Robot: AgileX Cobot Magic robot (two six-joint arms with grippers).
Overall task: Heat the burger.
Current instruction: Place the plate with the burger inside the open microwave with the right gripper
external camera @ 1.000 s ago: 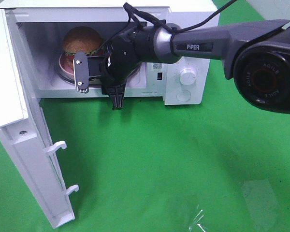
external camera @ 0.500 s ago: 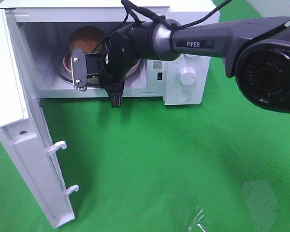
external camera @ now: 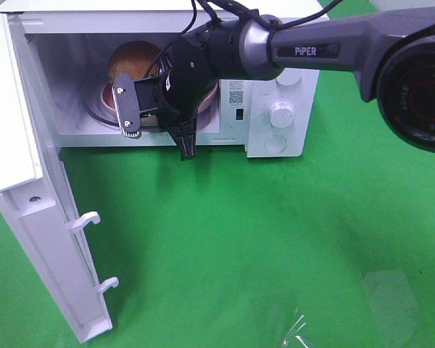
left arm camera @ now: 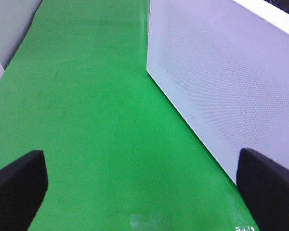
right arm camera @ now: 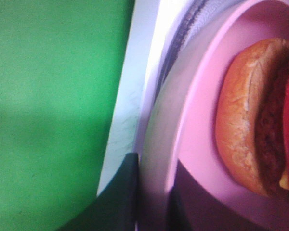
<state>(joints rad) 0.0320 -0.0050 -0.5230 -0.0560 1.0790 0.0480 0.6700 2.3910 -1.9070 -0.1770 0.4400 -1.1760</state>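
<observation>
The burger (external camera: 133, 59) lies on a pink plate (external camera: 104, 94) inside the open microwave (external camera: 275, 87), and the browned top of the bun is what shows from above. My right gripper (external camera: 139, 110) reaches into the oven mouth at the plate's near edge. Close up, the burger (right arm camera: 253, 115) rests on the pink plate (right arm camera: 202, 125), whose rim passes between the two dark fingers of my right gripper (right arm camera: 151, 211), closed onto it. My left gripper (left arm camera: 144, 192) is open, its fingertips wide apart over the green cloth beside the microwave's white outer wall (left arm camera: 221, 72).
The microwave door (external camera: 36, 217) stands swung open at the left, its two latch hooks (external camera: 87, 220) pointing out over the cloth. The control knob (external camera: 280, 114) is on the oven's right panel. A scrap of clear film (external camera: 388, 286) lies on the green cloth at the front right.
The right gripper's fingers closed on the plate rim and the arm shifted slightly right. The burger, earlier side-on with its layers showing, now shows its brown bun.
</observation>
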